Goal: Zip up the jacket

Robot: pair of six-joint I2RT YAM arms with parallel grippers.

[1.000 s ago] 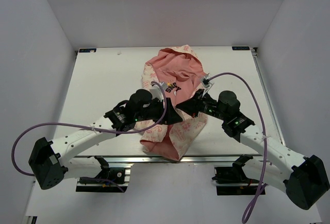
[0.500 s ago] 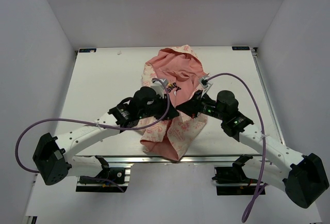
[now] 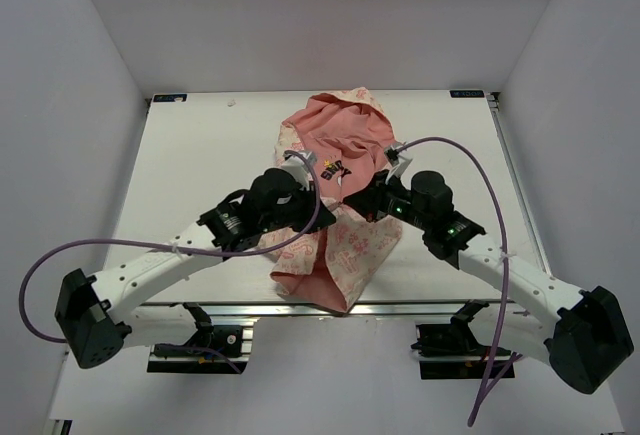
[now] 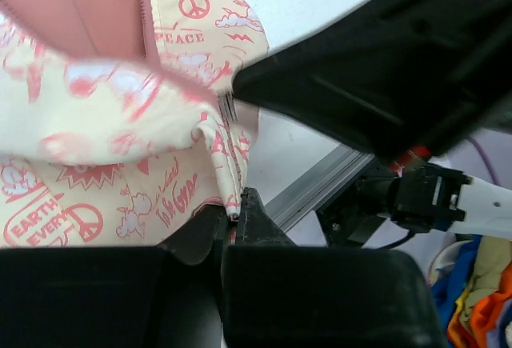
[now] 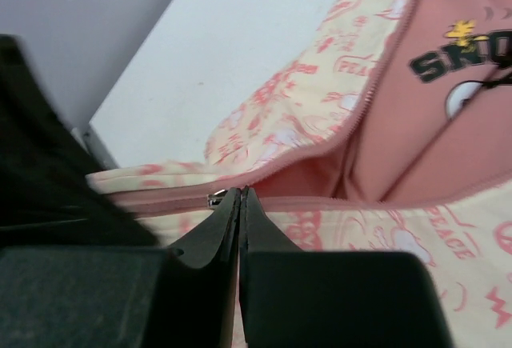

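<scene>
Jacket (image 3: 335,130), top view: it lies crumpled mid-counter (image 3: 200,155), toward the far edge. The salmon lining faces up at the far end and the printed cream fabric trails toward the arm bases. You have both arms reaching in over its near half. The left gripper (image 3: 320,217) and the right gripper (image 3: 352,198) sit close together on the cloth.

Left wrist view: your left gripper (image 4: 238,206) has its fingers drawn almost together. A narrow fold of the jacket (image 4: 104,124), along the printed cream edge, is pinched between the tips. The fabric rises from the grip in a taut ridge. The counter edge rail (image 4: 320,184) runs just beyond.

Right wrist view: your right gripper (image 5: 241,196) is fully closed. Its tips meet on the pink zipper trim (image 5: 320,204) of the jacket (image 5: 320,68), and thin fabric appears nipped between them. A small metal zipper slider (image 5: 214,198) sits just beside the tips. The dark logo (image 5: 452,56) shows on the lining beyond.
</scene>
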